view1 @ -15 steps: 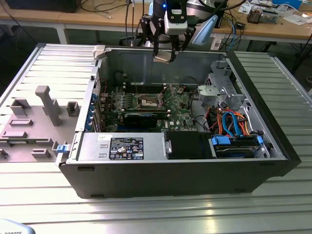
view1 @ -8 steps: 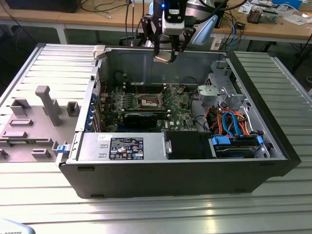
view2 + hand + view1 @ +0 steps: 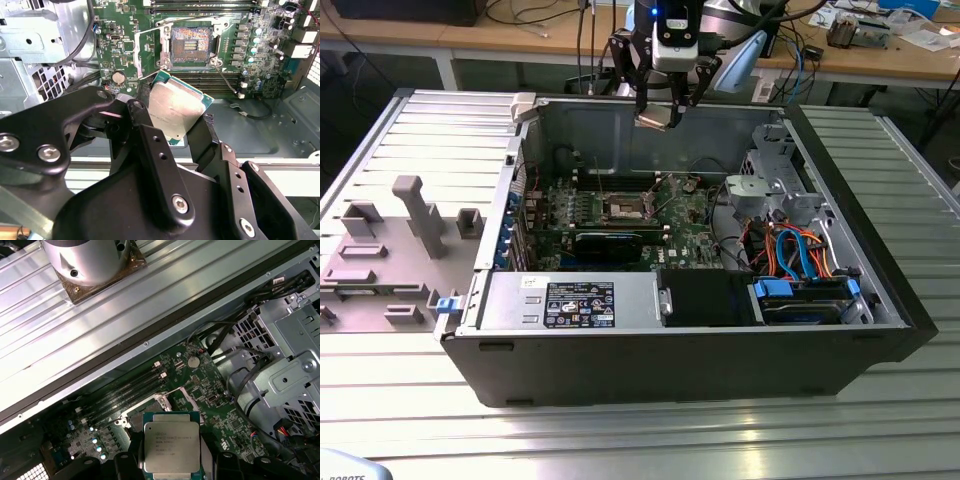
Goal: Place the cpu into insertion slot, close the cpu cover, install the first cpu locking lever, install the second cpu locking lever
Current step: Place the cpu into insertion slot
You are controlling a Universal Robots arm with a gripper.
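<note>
My gripper hangs above the back wall of the open computer case, shut on the cpu. In both wrist views the cpu is a flat square with a dull silver top and green edge, pinched between the black fingers. The insertion slot lies bare on the green motherboard, well below the chip, its pin field showing. The silver cpu cover stands raised at one side of the slot. Thin wire levers run along the slot's edges.
The case lies open on a ribbed metal table. A drive cage with orange and blue cables fills the exterior view's right. A long black card sits in front of the slot. A grey fixture plate lies at the left.
</note>
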